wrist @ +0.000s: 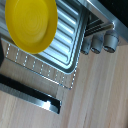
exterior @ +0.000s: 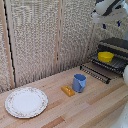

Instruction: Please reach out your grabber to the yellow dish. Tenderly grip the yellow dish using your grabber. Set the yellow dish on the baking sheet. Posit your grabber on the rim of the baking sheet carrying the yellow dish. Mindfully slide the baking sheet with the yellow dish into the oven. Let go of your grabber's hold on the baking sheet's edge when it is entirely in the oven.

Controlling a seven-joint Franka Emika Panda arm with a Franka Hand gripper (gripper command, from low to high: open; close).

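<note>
The yellow dish [exterior: 105,56] sits on the baking sheet [exterior: 114,64], which sticks out of the front of the oven [exterior: 119,45] at the exterior view's right. My grabber [exterior: 111,24] hangs well above the dish, open and holding nothing, with its blue tips apart. In the wrist view the yellow dish [wrist: 30,25] rests on the ribbed baking sheet [wrist: 67,42], whose thin wire edge shows toward the table. My fingers do not show in the wrist view.
The oven door [exterior: 95,73] lies folded down in front of the sheet, its dark handle [wrist: 30,95] over the wooden table [exterior: 95,102]. Oven knobs [wrist: 100,44] sit beside the sheet. A blue mug [exterior: 79,83], an orange-yellow block [exterior: 67,91] and a white patterned plate [exterior: 26,102] stand on the table.
</note>
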